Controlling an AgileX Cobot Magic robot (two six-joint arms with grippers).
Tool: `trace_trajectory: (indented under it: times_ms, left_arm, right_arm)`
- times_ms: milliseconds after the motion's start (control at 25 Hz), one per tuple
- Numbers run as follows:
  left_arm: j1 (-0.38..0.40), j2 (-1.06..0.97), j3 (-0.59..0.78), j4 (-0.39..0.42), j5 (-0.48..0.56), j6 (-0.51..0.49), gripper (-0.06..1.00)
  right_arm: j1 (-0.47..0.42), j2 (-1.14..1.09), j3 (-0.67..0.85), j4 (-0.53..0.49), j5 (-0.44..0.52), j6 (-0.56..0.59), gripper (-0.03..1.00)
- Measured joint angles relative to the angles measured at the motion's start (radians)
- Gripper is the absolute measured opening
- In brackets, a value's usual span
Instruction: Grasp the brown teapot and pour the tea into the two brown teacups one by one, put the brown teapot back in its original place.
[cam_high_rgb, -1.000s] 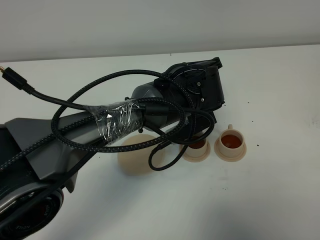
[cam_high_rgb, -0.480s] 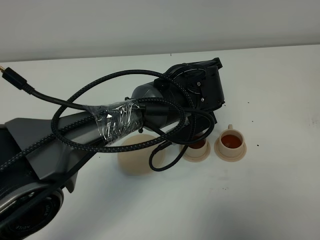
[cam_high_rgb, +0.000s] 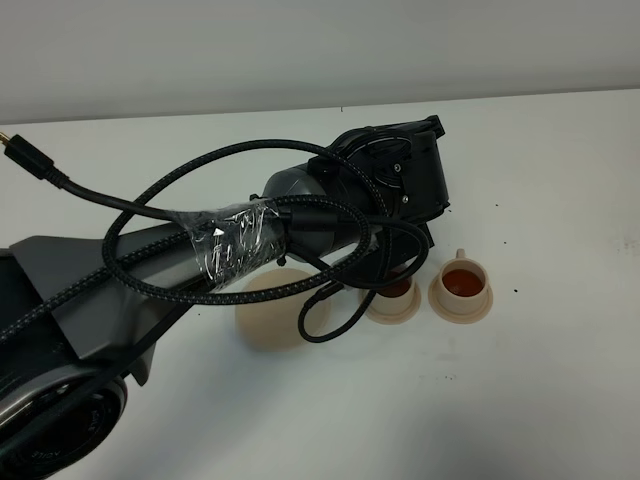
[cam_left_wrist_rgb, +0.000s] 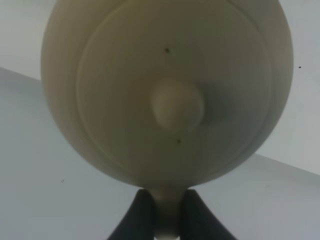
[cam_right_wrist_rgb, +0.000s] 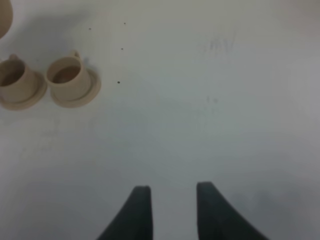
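Teapot first: the round squat beige-tan ceramic teapot (cam_left_wrist_rgb: 167, 90) fills my left wrist view, domed lid and knob facing the camera, its loop handle pinched between the two dark fingers of the left gripper (cam_left_wrist_rgb: 167, 212), which is clamped on that handle. From the high camera the pot itself is hidden under my left arm, which hangs over the nearer small beige-tan cylindrical teacup (cam_high_rgb: 395, 295) on its saucer. I judge I am pouring into that one; a little reddish tea shows at its rim. To do it well I would tilt slowly, keep the spout over the cup mouth, and level off before it brims. The farther matching teacup (cam_high_rgb: 462, 283) just beside it already holds reddish-brown tea. The wide flat beige-tan saucer (cam_high_rgb: 268, 310) waits beside the cups for the pot's return. My right gripper (cam_right_wrist_rgb: 170, 200) hangs with jaws apart, empty, over bare white table (cam_right_wrist_rgb: 225, 110).
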Motion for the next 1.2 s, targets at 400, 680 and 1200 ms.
trace_trajectory:
  times_ms: [400, 680, 1200]
  left_arm:
    - [0.0, 0.0, 0.0, 0.0, -0.002, -0.001, 0.13]
    - [0.0, 0.0, 0.0, -0.002, -0.006, -0.001, 0.13]
    - [-0.01, 0.0, 0.0, 0.002, -0.015, -0.02, 0.13]
  right_arm:
    - [0.0, 0.0, 0.0, 0.0, 0.0, 0.0, 0.24]
    - [0.0, 0.0, 0.0, 0.0, 0.0, 0.0, 0.24]
    - [0.0, 0.0, 0.0, 0.0, 0.0, 0.0, 0.24]
